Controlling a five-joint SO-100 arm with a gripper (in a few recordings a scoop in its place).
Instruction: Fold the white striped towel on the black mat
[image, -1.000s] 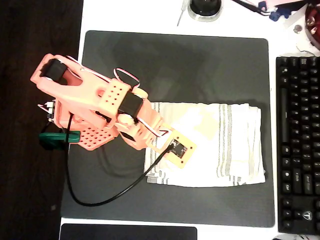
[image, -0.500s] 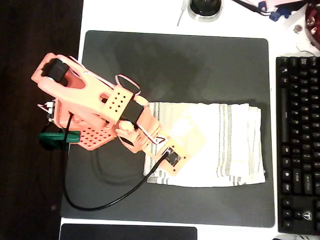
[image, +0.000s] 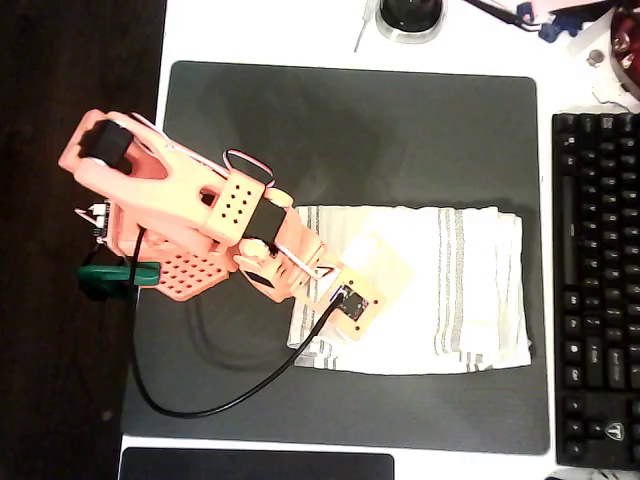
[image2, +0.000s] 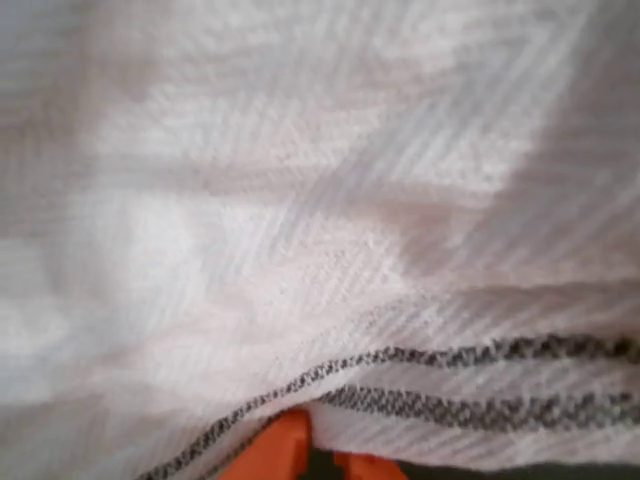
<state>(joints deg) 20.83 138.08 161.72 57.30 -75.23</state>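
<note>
The white striped towel (image: 440, 290) lies folded on the right half of the black mat (image: 350, 120), with grey stripes near its left edge and right of its middle. My orange arm reaches in from the left. My gripper (image: 345, 302) sits over the towel's left part, hidden under the wrist camera board. In the wrist view the towel (image2: 300, 220) is very close, and its striped hem drapes over my gripper (image2: 320, 462). Two orange fingertips (image2: 275, 450) stand close together with the hem pinched between them.
A black keyboard (image: 598, 290) runs along the mat's right side. A round dark object (image: 410, 15) sits beyond the mat's far edge, and a smaller dark pad (image: 255, 465) lies at the near edge. A black cable (image: 200, 405) loops across the mat's lower left.
The wrist dipped slightly down and left, then came back a little. The towel's lower left corner has stayed where it was.
</note>
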